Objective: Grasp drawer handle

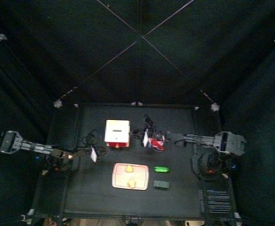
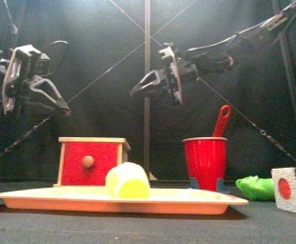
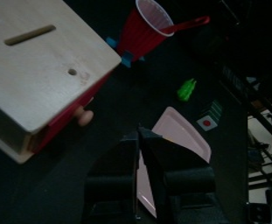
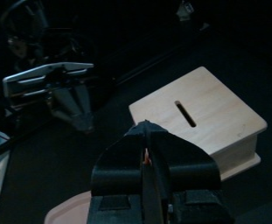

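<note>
Black desk (image 1: 92,181), curtained. Drawer (image 2: 93,160) below both raised tools; left tool (image 2: 36,91) spread, right tool (image 2: 161,84) seemingly pressed together, holding nothing.

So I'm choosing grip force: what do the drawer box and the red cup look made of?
The drawer looks like pale unfinished wood or plywood: matte cream faces, a cut slot on top, a red-painted front with a round knob. The red cup looks like thin glossy plastic, judging by its sheen, though that is uncertain.
</note>
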Robot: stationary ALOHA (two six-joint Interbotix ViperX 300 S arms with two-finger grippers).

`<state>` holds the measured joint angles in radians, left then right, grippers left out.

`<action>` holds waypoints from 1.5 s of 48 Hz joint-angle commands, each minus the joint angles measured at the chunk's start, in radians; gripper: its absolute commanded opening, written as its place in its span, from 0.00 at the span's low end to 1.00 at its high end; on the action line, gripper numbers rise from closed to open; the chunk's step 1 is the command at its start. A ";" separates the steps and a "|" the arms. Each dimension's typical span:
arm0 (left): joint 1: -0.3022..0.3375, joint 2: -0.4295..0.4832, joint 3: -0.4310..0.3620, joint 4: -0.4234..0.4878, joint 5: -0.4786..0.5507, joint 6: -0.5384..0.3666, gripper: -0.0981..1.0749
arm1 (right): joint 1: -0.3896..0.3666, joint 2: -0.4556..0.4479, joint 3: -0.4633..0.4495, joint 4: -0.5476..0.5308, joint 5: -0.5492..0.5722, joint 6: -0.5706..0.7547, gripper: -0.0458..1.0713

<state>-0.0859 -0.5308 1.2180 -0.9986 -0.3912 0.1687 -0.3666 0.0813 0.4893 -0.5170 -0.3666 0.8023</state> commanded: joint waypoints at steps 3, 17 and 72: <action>-0.006 0.060 -0.043 -0.002 -0.011 -0.048 0.63 | -0.006 0.035 -0.058 -0.046 -0.009 -0.002 0.41; -0.005 0.187 -0.083 -0.025 -0.077 -0.153 0.81 | -0.023 0.087 -0.117 -0.087 0.041 -0.003 0.41; 0.066 0.367 -0.186 -0.299 -0.156 -0.221 0.81 | -0.037 0.199 -0.216 -0.144 0.276 0.003 0.41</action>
<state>-0.0230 -0.1749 1.0538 -1.2962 -0.5461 -0.0537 -0.4019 0.3022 0.2823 -0.6642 -0.0982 0.8038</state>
